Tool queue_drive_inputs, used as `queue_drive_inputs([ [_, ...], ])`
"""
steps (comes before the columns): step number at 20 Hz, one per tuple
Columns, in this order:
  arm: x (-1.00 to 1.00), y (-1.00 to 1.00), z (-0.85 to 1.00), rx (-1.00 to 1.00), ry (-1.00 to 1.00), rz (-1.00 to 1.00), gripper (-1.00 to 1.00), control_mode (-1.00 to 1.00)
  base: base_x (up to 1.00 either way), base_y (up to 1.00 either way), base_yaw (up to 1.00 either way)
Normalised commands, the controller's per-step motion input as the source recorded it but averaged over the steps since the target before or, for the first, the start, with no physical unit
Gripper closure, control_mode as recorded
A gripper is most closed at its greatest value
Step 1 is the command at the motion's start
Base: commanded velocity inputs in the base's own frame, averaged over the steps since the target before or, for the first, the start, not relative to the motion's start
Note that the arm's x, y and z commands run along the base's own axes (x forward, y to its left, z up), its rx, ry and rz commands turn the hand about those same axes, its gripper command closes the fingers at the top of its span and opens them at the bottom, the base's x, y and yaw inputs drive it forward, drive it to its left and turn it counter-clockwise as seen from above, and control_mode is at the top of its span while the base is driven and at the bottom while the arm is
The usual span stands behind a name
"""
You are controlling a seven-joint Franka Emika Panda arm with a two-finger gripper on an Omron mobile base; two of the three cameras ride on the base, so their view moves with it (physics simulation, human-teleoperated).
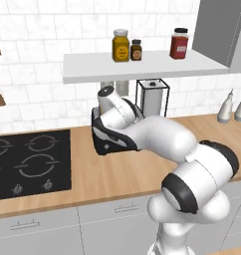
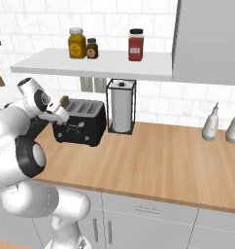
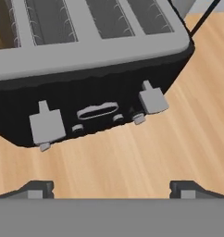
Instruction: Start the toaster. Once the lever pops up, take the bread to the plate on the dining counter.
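Gripper stands wide and empty, hovering just in front of the toaster. The toaster sits toward the counter's back edge, beside the paper-towel holder. Judgement: neither lever looks pressed; starting and carrying the bread remain.

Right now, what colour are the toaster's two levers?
Grey, on the black front of the toaster; hand view shows the levers best.

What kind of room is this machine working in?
A kitchen, by the look of it: a black cooktop set in a wood counter, a toaster, and jars on a wall shelf.
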Motion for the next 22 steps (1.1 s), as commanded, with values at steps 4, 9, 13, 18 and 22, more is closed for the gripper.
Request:
queue_drive_inputs([
  [4, 0.09, -0.06, -0.05, 0.00, -0.08, 0.00, -1.00, -1.00, 0.00, 0.00, 0.00],
  [9, 0.08, -0.09, -0.19, 0.00, -0.07, 0.00, -1.00, -1.00, 0.00, 0.00, 0.00],
  [13, 0.27, -0.01, -0.30, 0.00, -0.01, 0.00, -1.00, -1.00, 0.00, 0.00, 0.00],
  [18, 0.28, 0.00, -0.24, 0.00, 0.00, 0.00, -1.00, -1.00, 0.00, 0.00, 0.00],
  [22, 0.06, 0.00, -0.22, 0.00, 0.00, 0.00, -1.00, -1.00, 0.00, 0.00, 0.00],
])
